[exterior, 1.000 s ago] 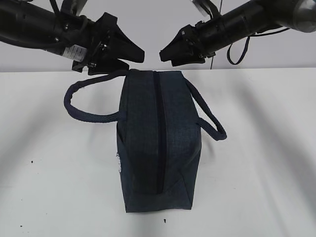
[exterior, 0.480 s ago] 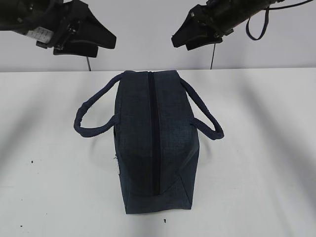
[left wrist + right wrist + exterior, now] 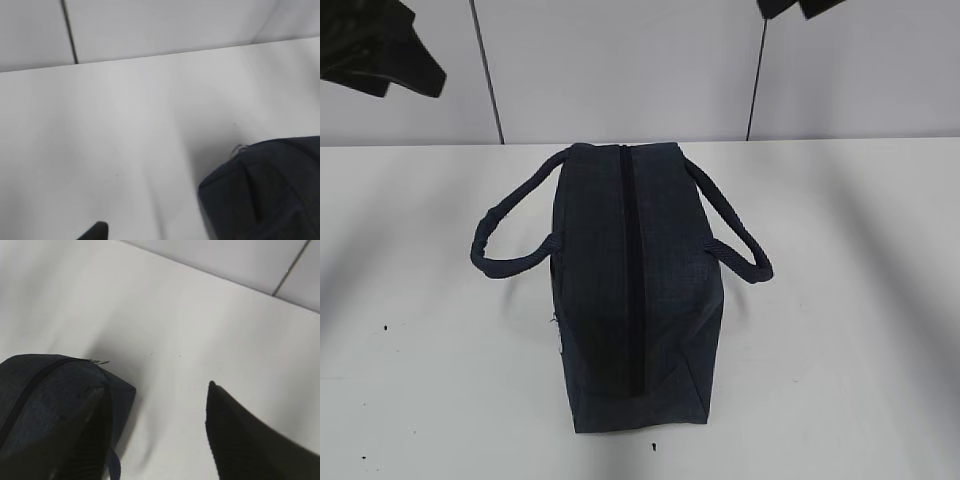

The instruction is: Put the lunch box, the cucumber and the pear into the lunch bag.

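A dark navy lunch bag (image 3: 635, 290) stands upright at the middle of the white bench (image 3: 850, 330), its long axis running from the rear edge toward the front edge and its zipper (image 3: 631, 270) drawn closed along the top ridge. One loop handle (image 3: 510, 240) droops outward on the bag's left side, the other handle (image 3: 735, 230) on its right, both resting against the bench top. In the right wrist view a small metal ring pull (image 3: 100, 361) shows at one end of the zipper, at the bag's upper corner. Nothing else lies on the bench apart from a few dark specks near the front edge.

Both arms are raised well clear of the bag. The left gripper (image 3: 382, 55) hangs at the upper left corner of the exterior view, above the rear left of the bench; the right gripper (image 3: 798, 7) barely shows at the top edge, above the rear right. Neither touches anything, and their fingers stand spread apart and empty. One dark fingertip (image 3: 94, 232) shows at the bottom of the left wrist view, above bare bench, and two broad dark fingers (image 3: 250, 442) in the right wrist view, the left one over an end of the bag and the right one above bare bench.
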{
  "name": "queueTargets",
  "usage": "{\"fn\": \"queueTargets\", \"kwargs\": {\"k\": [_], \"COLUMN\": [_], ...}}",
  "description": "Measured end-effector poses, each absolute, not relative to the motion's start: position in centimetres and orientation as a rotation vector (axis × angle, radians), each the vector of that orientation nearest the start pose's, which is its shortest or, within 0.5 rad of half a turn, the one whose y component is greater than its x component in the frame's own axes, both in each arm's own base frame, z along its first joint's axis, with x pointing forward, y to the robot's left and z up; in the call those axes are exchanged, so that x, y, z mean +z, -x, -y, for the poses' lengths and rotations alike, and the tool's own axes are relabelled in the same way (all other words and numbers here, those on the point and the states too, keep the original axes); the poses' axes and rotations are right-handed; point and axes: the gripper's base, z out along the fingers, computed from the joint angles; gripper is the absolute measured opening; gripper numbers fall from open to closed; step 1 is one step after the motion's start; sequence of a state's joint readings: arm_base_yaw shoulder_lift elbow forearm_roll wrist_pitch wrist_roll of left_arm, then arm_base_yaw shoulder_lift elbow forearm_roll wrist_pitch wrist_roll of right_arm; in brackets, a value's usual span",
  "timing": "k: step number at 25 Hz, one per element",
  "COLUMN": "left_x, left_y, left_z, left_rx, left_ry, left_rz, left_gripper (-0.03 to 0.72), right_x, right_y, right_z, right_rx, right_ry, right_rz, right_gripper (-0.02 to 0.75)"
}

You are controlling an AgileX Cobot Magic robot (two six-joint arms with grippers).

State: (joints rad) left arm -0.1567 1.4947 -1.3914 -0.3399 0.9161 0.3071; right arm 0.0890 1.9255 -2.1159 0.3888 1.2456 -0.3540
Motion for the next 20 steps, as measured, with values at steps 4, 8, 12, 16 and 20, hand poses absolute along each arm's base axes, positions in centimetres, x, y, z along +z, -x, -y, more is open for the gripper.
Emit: {"fn": "queueTargets", "kwargs": {"k": [4,8,12,16,20], "left_x": [37.3,39.2,40.6,41.9,43.4], "left_y": [-30.0,-28.2,-26.2,-23.8,-20.9], "left_z": [6.2,5.5,5.0,4.4,3.8], "left_rx": [-0.245,-0.191,-0.156,-0.135,-0.13], "left_ry": [-0.304,-0.293,-0.299,-0.27,-0.245], "left_rz": [-2.422,-2.375,-2.366,-2.373,-2.35], "left_gripper": [0.435,0.435,0.435,0.435,0.435], "right_x": [44.1,48.7,52.3,53.9,53.3], "right_y": [-38.1,-33.6,-29.0,-24.0,-19.9], "right_z": [-5.5,-4.2,-3.5,-2.7,-1.9], "right_rx": [0.238,0.114,0.075,0.032,-0.024], "right_ry": [0.44,0.365,0.328,0.29,0.265], "right_rz": [-2.354,-2.259,-2.157,-2.11,-2.12], "right_gripper": [0.46,0.46,0.46,0.46,0.46]}}
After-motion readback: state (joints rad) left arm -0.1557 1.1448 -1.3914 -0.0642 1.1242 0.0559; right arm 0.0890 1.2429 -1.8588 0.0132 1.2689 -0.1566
